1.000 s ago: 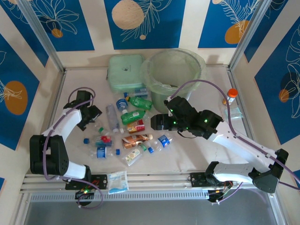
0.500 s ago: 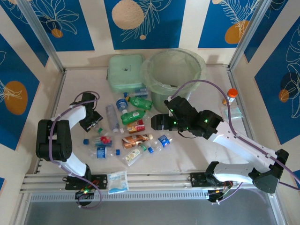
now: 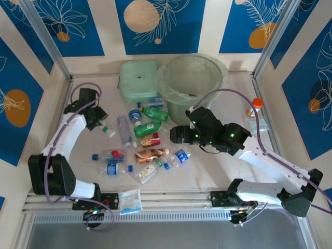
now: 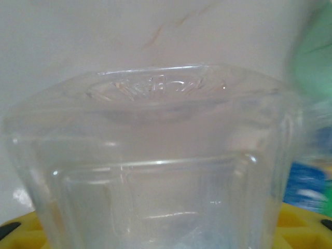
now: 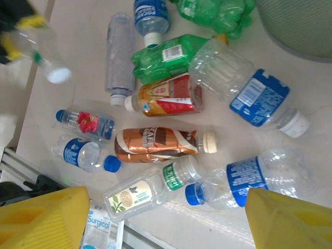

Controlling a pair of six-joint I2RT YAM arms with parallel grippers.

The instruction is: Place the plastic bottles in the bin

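The left gripper (image 3: 97, 119) is clamped across the body of 1 clear bottle (image 5: 44, 57), which hangs from it cap-down and clear of the table (image 3: 83, 155) on the left side. The left wrist view looks straight at the bottle's ribbed base with a yellow finger showing at each lower corner. Holding it mid-body probably keeps so light a shell from swinging on the way over. The bin (image 3: 162, 78) stands at the far middle, well apart from this bottle, with the flat green box (image 3: 139, 79) just beside it on its left, so the carry must run rightward and pass over or around that box. The rest of the plastic bottles (image 3: 150, 154) lie on their sides in a loose heap between the 2 arms, just near of the bin. The right gripper (image 3: 175, 135) hovers over the right edge of the heap with its jaws wide apart and nothing between its fingers (image 5: 46, 218), apparently waiting its turn. Compared with 1 second ago, the left gripper has drawn away from the heap toward the far left and risen. Its jaws have gone from spread to closed on the bottle, which has left the table with it. The right arm has hardly shifted, and the heap looks otherwise undisturbed.
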